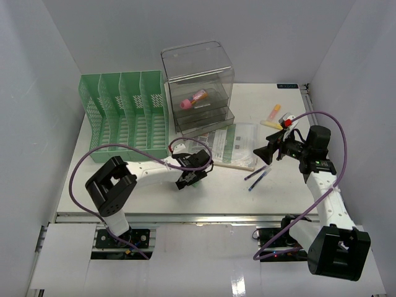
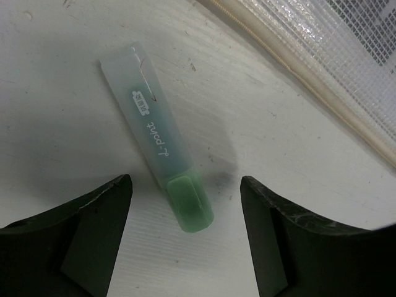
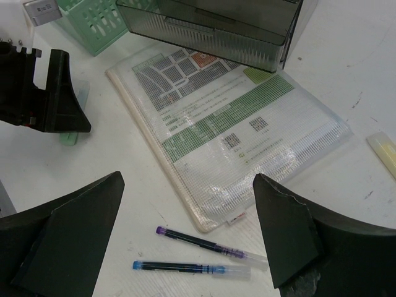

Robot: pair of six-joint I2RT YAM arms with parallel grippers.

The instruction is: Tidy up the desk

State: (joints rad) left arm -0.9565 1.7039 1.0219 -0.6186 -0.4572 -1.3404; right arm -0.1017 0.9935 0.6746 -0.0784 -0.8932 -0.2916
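Desk: large, white, flat rectangular tabletop
Pose: level
Place: centre of the frame
Front edge: metal rail

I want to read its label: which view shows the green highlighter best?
Left wrist: the green highlighter lies whole under the open left end effector, label visible. Right wrist shows only a green sliver; top external hides it.

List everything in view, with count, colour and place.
Desk: one, white, beneath everything.
File rack: one, green mesh, far left.
Drawer box: one, clear grey, far centre.
Pink item: one, inside the drawer box.
Document pouch: one, clear mesh, before the drawer box.
Pens: two, purple and blue, by the pouch's near corner.
Highlighter: one, green, left of the pouch.
Marker: one, yellow-orange, far right.
Left gripper: black, open, over the highlighter.
Right gripper: black, open, above the pens.
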